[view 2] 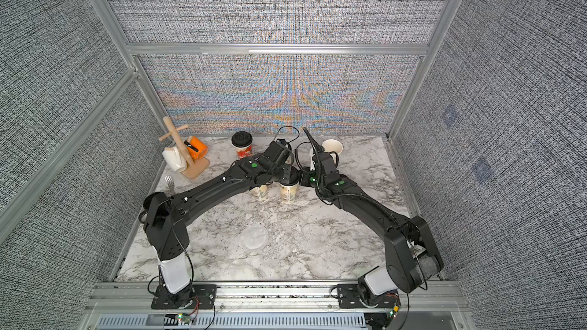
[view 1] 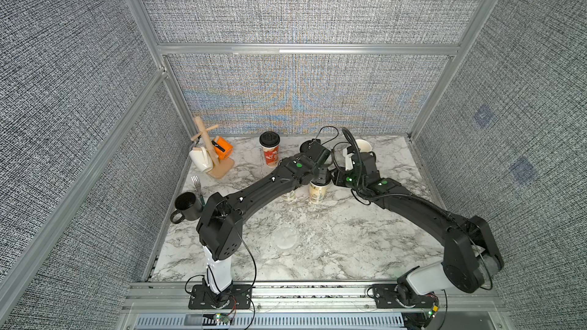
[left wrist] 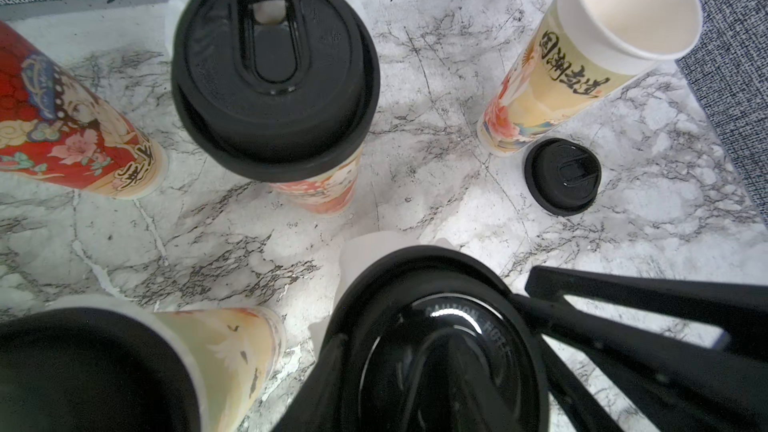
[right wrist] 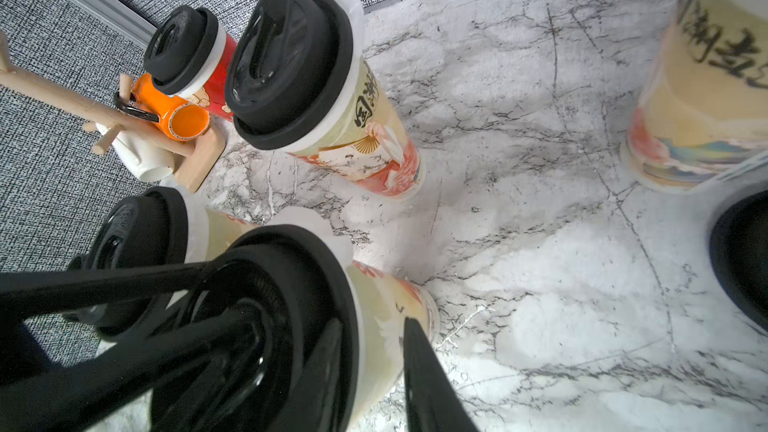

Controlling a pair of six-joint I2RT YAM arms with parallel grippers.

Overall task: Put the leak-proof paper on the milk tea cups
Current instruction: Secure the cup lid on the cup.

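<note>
Marble table (view 1: 349, 249) — translucent whitish round film disc (view 1: 286, 238) lying flat; beige cup (left wrist: 557, 85) open-mouthed

Red cup (left wrist: 62, 126) cut off at frame edge; left arm (view 1: 263, 188) hides beige cup (view 1: 287, 197) top.

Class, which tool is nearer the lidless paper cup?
Right. Both tools meet at one lidded cup: the right tool on the side facing the lidless cup, the left tool on the far side.
</note>
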